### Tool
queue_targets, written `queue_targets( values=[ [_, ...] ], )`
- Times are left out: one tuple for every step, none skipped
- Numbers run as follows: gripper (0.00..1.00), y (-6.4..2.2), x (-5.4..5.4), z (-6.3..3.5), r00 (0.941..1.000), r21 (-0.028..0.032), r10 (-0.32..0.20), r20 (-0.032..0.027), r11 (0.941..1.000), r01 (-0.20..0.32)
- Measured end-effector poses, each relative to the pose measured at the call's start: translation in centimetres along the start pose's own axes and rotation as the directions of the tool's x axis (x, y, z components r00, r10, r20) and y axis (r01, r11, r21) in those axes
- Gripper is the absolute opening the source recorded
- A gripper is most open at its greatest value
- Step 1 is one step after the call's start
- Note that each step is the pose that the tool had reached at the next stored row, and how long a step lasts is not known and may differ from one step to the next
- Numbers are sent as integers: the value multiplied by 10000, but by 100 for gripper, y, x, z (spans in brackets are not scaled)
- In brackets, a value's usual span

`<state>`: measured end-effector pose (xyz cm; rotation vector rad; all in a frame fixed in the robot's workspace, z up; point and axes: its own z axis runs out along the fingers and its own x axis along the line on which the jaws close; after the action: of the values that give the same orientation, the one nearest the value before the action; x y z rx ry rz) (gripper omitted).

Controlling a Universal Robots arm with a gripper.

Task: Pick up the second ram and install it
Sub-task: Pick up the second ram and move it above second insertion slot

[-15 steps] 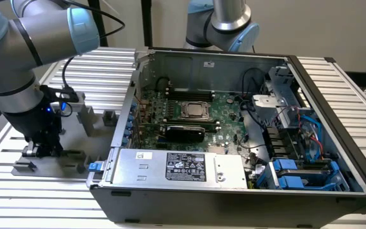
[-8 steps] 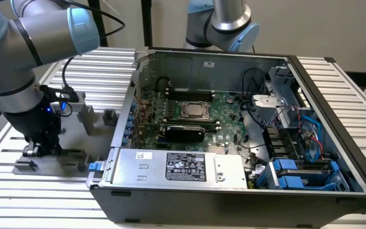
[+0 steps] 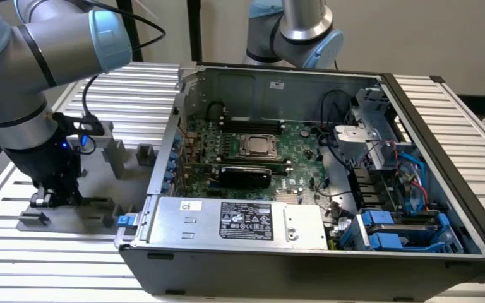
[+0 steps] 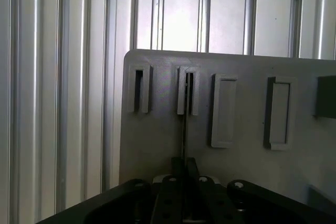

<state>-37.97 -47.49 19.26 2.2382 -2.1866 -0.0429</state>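
– One open computer case (image 3: 225, 278); on the exterior view's left, just beside it, a grey tray (image 4: 157, 129). Gripper?
– Gripper (image 4: 184, 167) down at tray, jaws nearly together, clamping the second ram (image 4: 185, 124), which stands edge-on in a tray slot.

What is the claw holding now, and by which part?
The claw appears shut on the second ram, seen edge-on, by its near end; its far end sits in a grey tray slot.
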Motion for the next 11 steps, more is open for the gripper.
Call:
queue_targets(
  values=[
    [0, 0, 0, 0, 10000, 0, 9, 0, 10000, -9],
    [0, 0, 0, 0, 10000, 1, 30, 1, 10000, -30],
    [0, 0, 0, 0, 10000, 2, 64, 3, 10000, -64],
    [0, 0, 0, 0, 9999, 2, 116, 4, 9999, -116],
    [0, 0, 0, 0, 9999, 2, 164, 5, 9999, -164],
    [0, 0, 0, 0, 9998, 2, 216, 6, 9998, -216],
    [0, 0, 0, 0, 9996, 3, 272, 8, 9996, -272],
    [0, 0, 0, 0, 9996, 3, 283, 8, 9996, -283],
    [0, 0, 0, 0, 9996, 3, 283, 8, 9996, -283],
    [0, 0, 0, 0, 9996, 3, 283, 8, 9996, -283],
    [0, 0, 0, 0, 9996, 3, 284, 8, 9996, -284]
  ],
)
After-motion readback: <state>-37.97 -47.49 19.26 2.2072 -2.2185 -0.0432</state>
